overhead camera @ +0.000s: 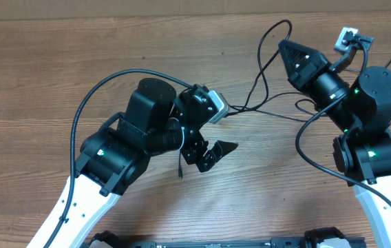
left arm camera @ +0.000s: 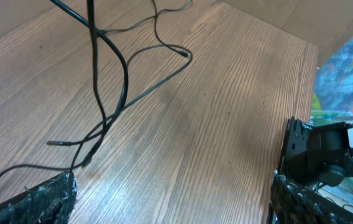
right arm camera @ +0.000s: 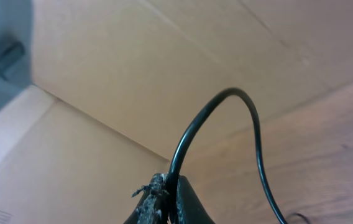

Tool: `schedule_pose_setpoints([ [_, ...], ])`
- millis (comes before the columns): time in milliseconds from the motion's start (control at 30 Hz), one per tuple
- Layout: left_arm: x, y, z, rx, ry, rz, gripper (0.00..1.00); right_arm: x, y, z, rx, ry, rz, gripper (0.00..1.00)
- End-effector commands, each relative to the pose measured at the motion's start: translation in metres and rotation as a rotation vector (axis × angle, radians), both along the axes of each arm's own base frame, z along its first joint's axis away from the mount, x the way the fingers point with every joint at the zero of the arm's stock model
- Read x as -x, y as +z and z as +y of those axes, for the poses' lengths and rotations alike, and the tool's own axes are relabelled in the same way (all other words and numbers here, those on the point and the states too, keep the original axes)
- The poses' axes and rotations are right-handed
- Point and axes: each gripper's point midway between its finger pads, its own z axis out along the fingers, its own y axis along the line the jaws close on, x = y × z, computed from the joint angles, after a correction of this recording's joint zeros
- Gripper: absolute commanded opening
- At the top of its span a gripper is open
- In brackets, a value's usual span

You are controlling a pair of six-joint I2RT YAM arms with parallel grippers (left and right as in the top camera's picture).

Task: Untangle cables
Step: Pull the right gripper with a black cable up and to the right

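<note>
The cables [overhead camera: 254, 96] are thin black cords lying loose on the wood between the two arms. One cord [right arm camera: 226, 96] arcs up out of my right gripper [right arm camera: 171, 190], which is shut on it. From overhead, the right gripper [overhead camera: 283, 45] is raised at the back right with the cord looping above it. My left gripper [overhead camera: 211, 153] stands wide open over bare wood, apart from the cords. In the left wrist view the cables [left arm camera: 124, 81] run down the upper left, past the left finger [left arm camera: 36, 200], with nothing between the fingers. A loose plug end [left arm camera: 53, 143] rests on the wood.
The wooden table [overhead camera: 58, 76] spreads around both arms. A cardboard wall [right arm camera: 133, 62] stands behind the table's far edge. Another cord end [overhead camera: 180, 172] lies just below the left gripper. Colourful clutter [left arm camera: 350, 68] shows beyond the table's edge.
</note>
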Motion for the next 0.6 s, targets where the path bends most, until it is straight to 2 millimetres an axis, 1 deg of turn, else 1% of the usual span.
schedule_pose_setpoints([
  [0, -0.004, 0.007, 0.0, 0.004, 0.003, -0.027, 1.0, 0.008, 0.037, 0.001, -0.083, 0.009, -0.064, 0.04],
  [200, -0.004, 0.007, 0.0, 0.003, 0.003, -0.026, 0.99, 0.01, 0.059, 0.0, -0.125, 0.014, -0.143, 0.04],
  [367, -0.004, 0.007, 0.0, 0.003, 0.003, -0.026, 1.0, 0.011, 0.067, 0.0, -0.144, 0.017, -0.17, 0.04],
  [433, -0.004, 0.006, 0.0, 0.003, 0.003, -0.025, 1.0, 0.011, 0.065, 0.0, -0.14, 0.016, -0.161, 0.04],
  [467, -0.004, 0.006, 0.0, 0.002, 0.003, -0.024, 1.0, 0.006, 0.035, 0.0, -0.047, 0.004, -0.081, 0.04],
  [500, -0.004, 0.006, 0.0, 0.002, 0.003, -0.023, 1.0, 0.002, 0.012, -0.002, 0.02, -0.015, -0.021, 0.07],
  [533, -0.005, 0.005, 0.0, 0.001, 0.003, -0.023, 1.0, 0.0, -0.005, -0.006, 0.07, -0.033, 0.027, 0.1],
  [567, -0.004, 0.005, 0.0, 0.001, 0.003, -0.022, 0.99, -0.003, -0.021, -0.01, 0.114, -0.053, 0.072, 0.15],
])
